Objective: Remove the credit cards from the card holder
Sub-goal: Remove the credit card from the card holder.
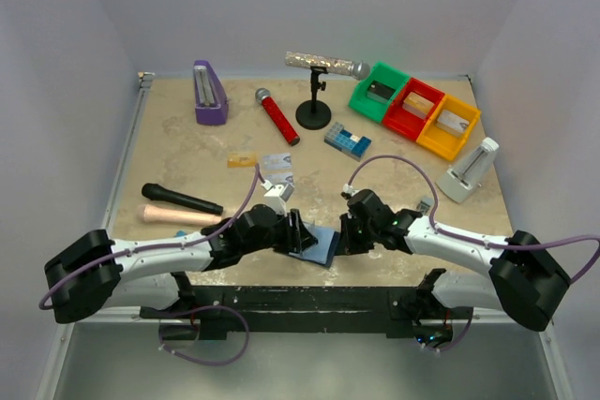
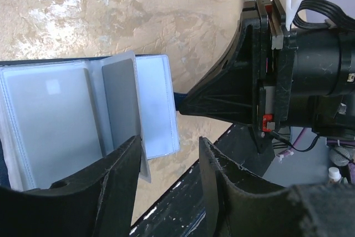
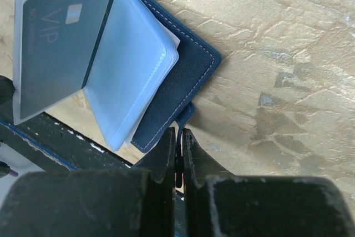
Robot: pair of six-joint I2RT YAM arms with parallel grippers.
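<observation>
The card holder [image 1: 317, 246] lies open near the table's front edge, between my two grippers. Its dark-blue cover [image 3: 183, 76] carries clear sleeves. One raised sleeve holds a dark grey credit card [image 3: 55, 48] marked VIP, which also shows as a grey card [image 2: 119, 101]. A paler card [image 2: 50, 120] sits in the flat sleeve beside it. My right gripper [image 3: 178, 134] is shut on the holder's small closure tab. My left gripper [image 2: 169, 159] stands open at the sleeves' edge, the raised sleeve beside its left finger. A gold card [image 1: 242, 161] and a silver card [image 1: 277, 165] lie loose on the table.
A black microphone [image 1: 181, 199] and a beige handle [image 1: 178, 216] lie left. Further back are a red microphone [image 1: 277, 115], a stand [image 1: 314, 100], a purple box [image 1: 209, 93], a blue-white block [image 1: 347, 140], green [image 1: 380, 91], red [image 1: 412, 108] and yellow [image 1: 448, 126] bins, and a white holder [image 1: 469, 170].
</observation>
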